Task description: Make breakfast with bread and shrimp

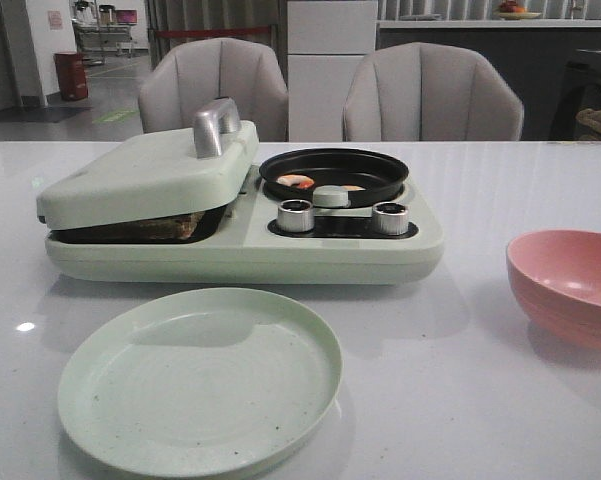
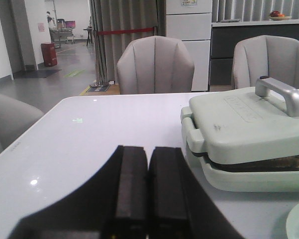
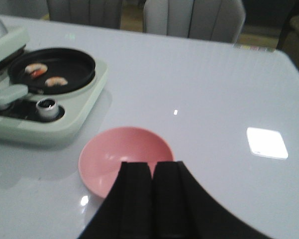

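Front: pale green cooker (image 1: 240, 240) mid-table, bread (image 1: 165, 226) peeking dark under its nearly closed lid (image 1: 150, 175), shrimp (image 1: 296, 181) in the black pan (image 1: 334, 172) on its right half; plate (image 1: 200, 378) in front, pink bowl (image 1: 568, 283) off right. Left wrist: left gripper (image 2: 148, 189) pressed closed on nothing, beside the cooker's lidded end. Right wrist: right gripper (image 3: 152, 191) likewise closed and empty, over the bowl's near rim, two shrimp in the pan beyond.

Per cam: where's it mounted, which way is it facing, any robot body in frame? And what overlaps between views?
Front: faces forward over the table, at the breakfast maker, green plate and pink bowl; no robot parts visible.
Left wrist: on the left arm, low over the table, facing the maker's closed lid; shut left end effector shows.
Right wrist: on the right arm, above the bowl, facing the pan with shrimp; shut right end effector shows.
Shared: all see the maker.
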Controlling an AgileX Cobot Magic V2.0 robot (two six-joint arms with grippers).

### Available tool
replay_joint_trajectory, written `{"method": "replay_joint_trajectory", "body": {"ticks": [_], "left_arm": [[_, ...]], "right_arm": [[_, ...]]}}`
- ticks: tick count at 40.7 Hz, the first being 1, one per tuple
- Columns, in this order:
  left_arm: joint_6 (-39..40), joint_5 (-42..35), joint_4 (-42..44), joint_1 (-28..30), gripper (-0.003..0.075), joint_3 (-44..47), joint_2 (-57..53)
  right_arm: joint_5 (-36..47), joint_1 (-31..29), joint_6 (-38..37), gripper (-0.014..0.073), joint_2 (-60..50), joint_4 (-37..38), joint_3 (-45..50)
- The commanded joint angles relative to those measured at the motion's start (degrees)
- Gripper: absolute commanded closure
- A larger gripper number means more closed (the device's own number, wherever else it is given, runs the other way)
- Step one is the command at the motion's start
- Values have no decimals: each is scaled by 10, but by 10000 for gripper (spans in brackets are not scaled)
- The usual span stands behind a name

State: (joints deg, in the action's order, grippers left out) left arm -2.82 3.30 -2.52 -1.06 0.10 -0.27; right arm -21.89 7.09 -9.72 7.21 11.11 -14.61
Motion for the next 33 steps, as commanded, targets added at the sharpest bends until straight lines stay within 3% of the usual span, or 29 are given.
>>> {"method": "replay_joint_trajectory", "body": {"ticks": [1, 9, 28, 33], "left_arm": [[3, -51, -5, 0, 619, 18, -10], [3, -51, -5, 0, 619, 18, -9], [3, -51, -5, 0, 619, 18, -9], [3, -51, -5, 0, 619, 18, -9]], "right_arm": [[143, -31, 4, 559, -36, 0, 50], [230, -70, 4, 559, -91, -51, 151], [231, -70, 6, 559, -91, -62, 152], [219, -70, 70, 559, -91, -99, 152]]}}
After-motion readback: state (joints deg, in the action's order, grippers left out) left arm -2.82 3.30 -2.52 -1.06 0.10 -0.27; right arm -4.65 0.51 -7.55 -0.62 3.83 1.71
